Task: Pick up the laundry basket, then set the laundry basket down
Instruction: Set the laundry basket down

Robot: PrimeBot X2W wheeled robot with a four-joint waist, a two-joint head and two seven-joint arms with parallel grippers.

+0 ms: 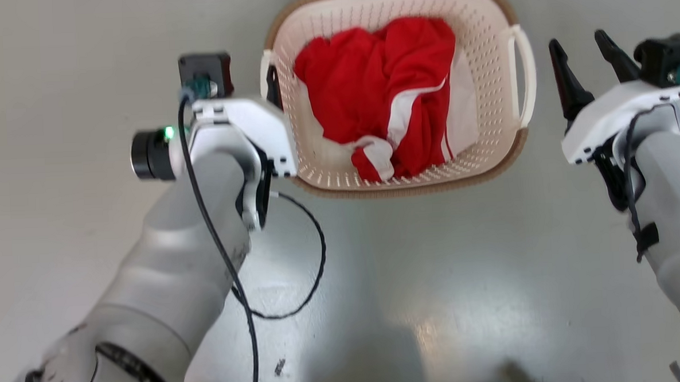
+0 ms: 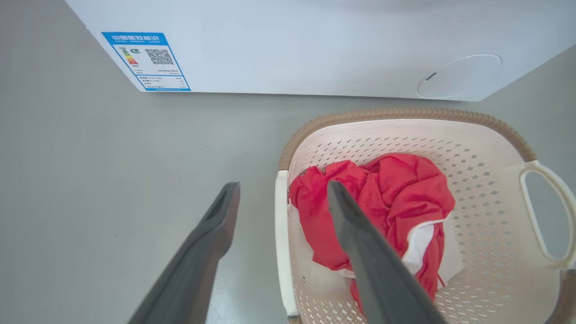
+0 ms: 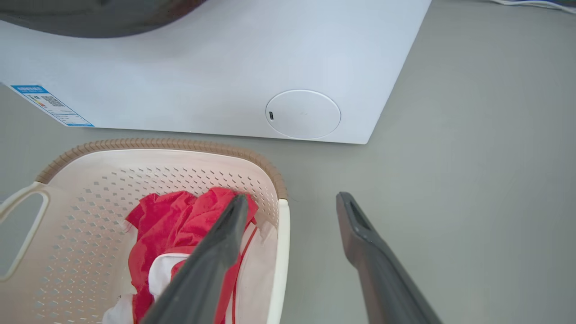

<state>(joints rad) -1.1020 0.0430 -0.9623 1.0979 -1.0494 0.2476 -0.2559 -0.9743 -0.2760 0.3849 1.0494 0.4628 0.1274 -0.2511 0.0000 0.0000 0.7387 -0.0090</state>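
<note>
Two open grippers flanking the laundry basket [image 1: 483,52], neither closed on anything. Basket on the grey floor [image 1: 435,267], just in front of a white washing machine [image 2: 292,45] with a blue label [image 2: 146,60] at one lower corner. Inside, a crumpled red garment [image 1: 381,80] with white trim. Left gripper [image 2: 283,183] spread wide, astride the basket's left handle [image 2: 281,243]: one finger outside over the floor, the other over the inside, above the red cloth; contact with the handle impossible to judge. Right gripper [image 1: 576,38] likewise spread wide and empty, in the head view just beside the right handle [image 1: 527,74] and apart from it, fingers pointing up that view; in its own wrist view, one finger across the basket's near corner, the other over the floor. Black cable [image 1: 314,255] looping from the left wrist over the floor near the basket's front rim.
</note>
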